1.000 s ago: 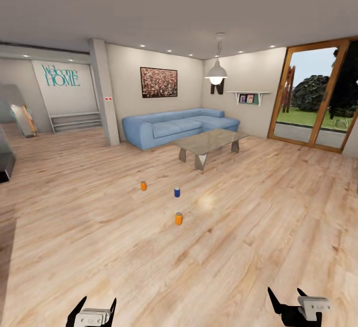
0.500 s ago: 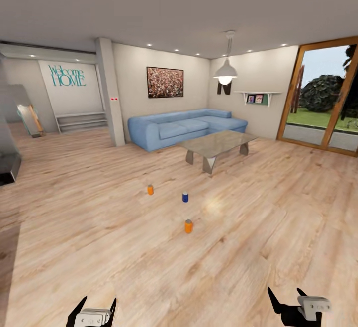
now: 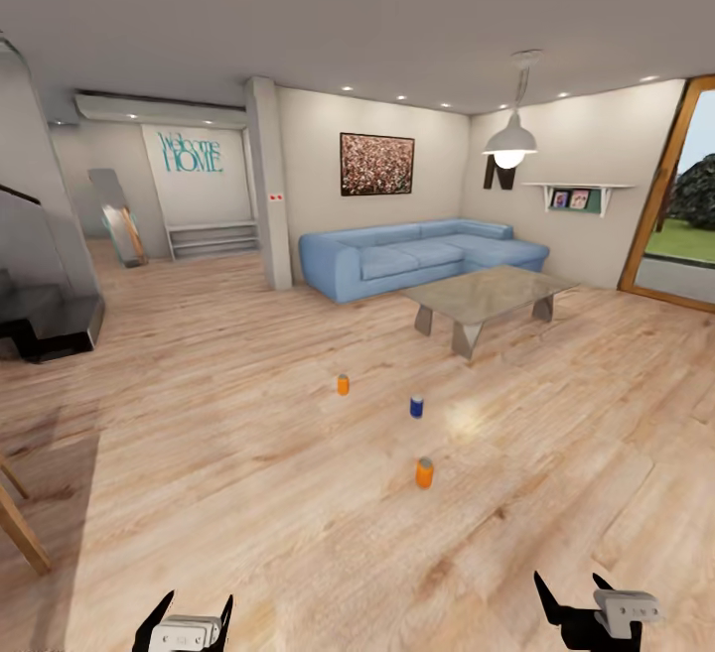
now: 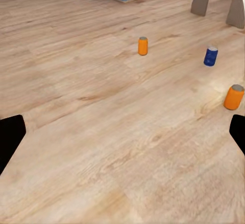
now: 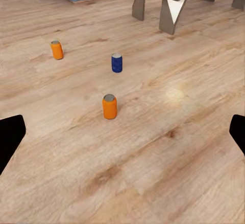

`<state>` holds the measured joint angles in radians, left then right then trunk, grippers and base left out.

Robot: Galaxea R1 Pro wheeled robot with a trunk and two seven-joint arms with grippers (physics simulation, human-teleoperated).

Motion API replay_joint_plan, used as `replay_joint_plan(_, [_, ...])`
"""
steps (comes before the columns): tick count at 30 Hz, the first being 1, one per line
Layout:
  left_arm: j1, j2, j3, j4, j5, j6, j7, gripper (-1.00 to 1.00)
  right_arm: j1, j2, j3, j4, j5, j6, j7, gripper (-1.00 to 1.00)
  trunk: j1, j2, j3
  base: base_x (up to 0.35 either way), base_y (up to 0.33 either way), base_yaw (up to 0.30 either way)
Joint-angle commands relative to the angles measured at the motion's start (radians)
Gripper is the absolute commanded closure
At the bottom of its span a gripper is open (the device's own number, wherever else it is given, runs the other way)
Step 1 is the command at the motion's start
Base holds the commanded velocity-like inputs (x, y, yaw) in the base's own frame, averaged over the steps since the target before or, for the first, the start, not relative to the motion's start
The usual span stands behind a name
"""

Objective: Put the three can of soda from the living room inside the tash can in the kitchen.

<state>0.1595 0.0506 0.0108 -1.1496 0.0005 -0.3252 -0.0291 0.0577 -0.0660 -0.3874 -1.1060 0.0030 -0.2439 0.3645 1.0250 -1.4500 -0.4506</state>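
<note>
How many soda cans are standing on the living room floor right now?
3, all upright on the wooden floor before the coffee table: a far orange can, a blue can right of it, and a nearer orange can.

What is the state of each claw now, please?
Left claw: open, holding nothing.
Right claw: open, holding nothing.
</note>
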Motion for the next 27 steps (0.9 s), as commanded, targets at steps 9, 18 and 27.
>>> replay_joint_plan(9, [0.000, -0.001, -0.001, 0.017, 0.002, 0.000, 0.000, -1.00, -0.001, 0.000, 0.001, 0.000, 0.000, 0.000, -0.001, -1.00, 0.000, 0.000, 0.000, 0.268, 0.178, 0.257])
replay_joint_plan(18, [0.000, -0.002, -0.002, 0.018, 0.003, 0.000, 0.001, -1.00, -0.001, 0.000, 0.000, 0.000, 0.000, 0.000, -0.001, -1.00, 0.000, 0.000, 0.000, 0.268, 0.166, 0.258])
replay_joint_plan(27, [0.000, -0.002, -0.002, 0.018, 0.003, 0.000, 0.002, -1.00, -0.001, 0.000, 0.001, 0.000, 0.000, 0.000, 0.000, -1.00, 0.000, 0.000, 0.000, 0.268, 0.112, 0.258])
